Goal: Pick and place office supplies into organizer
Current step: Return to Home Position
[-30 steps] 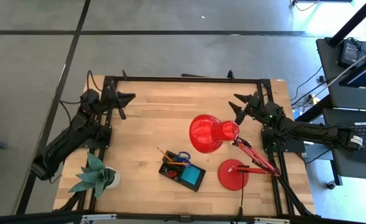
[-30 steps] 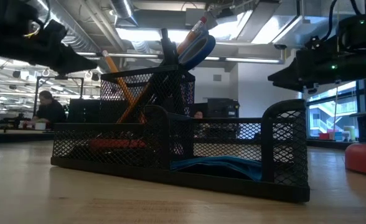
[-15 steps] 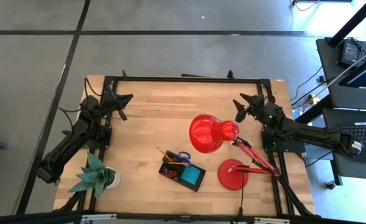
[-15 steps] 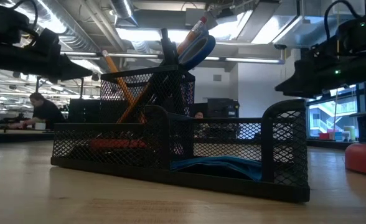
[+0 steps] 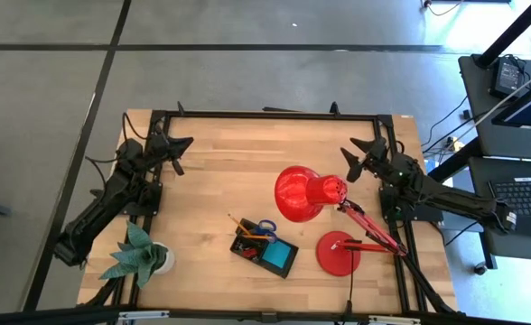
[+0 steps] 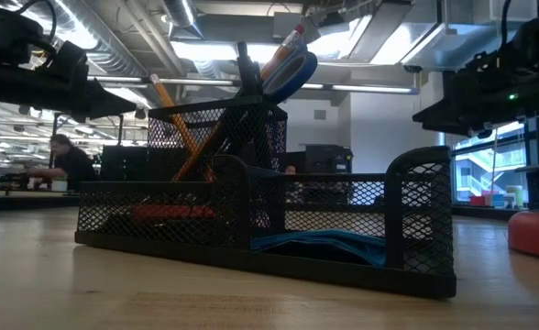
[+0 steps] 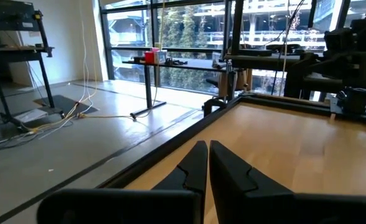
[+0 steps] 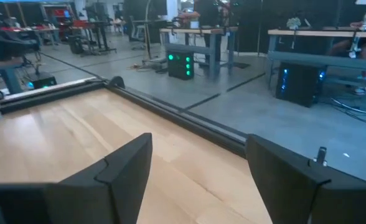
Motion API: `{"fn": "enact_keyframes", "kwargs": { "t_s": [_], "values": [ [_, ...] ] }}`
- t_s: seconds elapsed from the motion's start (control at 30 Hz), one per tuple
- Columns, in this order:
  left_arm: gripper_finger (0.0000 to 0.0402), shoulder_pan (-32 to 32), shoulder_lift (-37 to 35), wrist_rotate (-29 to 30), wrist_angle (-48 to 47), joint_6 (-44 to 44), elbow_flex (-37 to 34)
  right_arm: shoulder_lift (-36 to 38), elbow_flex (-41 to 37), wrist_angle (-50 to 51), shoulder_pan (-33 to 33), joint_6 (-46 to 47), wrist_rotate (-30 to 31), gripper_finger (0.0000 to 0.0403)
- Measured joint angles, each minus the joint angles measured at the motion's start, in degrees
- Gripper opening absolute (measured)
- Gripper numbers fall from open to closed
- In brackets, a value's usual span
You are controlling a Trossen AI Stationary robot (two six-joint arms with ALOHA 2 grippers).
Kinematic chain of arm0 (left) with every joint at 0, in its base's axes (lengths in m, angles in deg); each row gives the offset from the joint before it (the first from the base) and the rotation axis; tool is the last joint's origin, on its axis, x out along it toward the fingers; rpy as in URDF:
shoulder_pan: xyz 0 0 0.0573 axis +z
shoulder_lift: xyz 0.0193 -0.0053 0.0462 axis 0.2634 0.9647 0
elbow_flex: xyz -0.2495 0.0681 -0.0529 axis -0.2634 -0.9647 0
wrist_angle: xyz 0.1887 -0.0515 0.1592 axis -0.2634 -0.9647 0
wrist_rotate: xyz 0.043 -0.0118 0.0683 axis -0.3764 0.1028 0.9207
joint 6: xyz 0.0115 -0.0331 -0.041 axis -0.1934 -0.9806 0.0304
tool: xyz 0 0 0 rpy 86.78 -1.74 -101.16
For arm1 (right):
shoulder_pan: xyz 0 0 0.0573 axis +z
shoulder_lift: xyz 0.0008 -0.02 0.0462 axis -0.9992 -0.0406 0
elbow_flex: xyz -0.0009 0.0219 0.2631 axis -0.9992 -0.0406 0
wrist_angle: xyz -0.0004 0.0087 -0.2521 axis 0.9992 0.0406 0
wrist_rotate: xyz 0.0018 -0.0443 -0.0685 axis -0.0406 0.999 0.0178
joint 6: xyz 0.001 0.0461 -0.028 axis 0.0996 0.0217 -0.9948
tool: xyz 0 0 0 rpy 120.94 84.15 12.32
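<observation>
The organizer [image 5: 264, 246], a low black mesh tray, stands on the table near its front edge. In it are wooden pencils [image 6: 180, 128], blue-handled scissors [image 6: 292, 75], a blue sticky-note pad [image 5: 278, 255] and a red piece [image 6: 164, 211]. My left gripper [image 5: 182, 143] is shut and level over the table's far left corner, holding nothing [image 7: 201, 163]. My right gripper [image 5: 350, 155] is open and level at the far right, beyond the lamp, with nothing between its fingers [image 8: 198, 155]. Both are far from the organizer.
A big red desk lamp has its shade [image 5: 302, 192] at the table's middle right and its round base [image 5: 338, 254] near the front right. A green paper plant [image 5: 139, 255] stands at the front left. Bare wood lies between the arms along the far half.
My left arm has sunk a little at the far left corner, and its gripper has tipped to level. My right gripper has drawn back slightly toward the table's right edge and stays open.
</observation>
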State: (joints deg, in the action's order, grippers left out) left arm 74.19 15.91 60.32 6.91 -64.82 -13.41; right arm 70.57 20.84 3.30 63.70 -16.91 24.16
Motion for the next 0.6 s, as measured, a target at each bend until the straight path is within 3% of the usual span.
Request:
{"fn": "enact_keyframes", "kwargs": {
  "t_s": [0.47, 0.6],
  "values": [
    [0.0011, 0.00, 0.00, 0.00, 0.00, 0.14, 0.00, 13.90, 0.00, 7.37, 1.30, -1.46, -1.24, 0.0260],
    [0.0011, 0.00, 0.00, -0.01, 0.00, 0.17, 0.00, 14.56, 0.02, 7.31, 2.02, -3.10, -1.95, 0.0260]
  ]
}}
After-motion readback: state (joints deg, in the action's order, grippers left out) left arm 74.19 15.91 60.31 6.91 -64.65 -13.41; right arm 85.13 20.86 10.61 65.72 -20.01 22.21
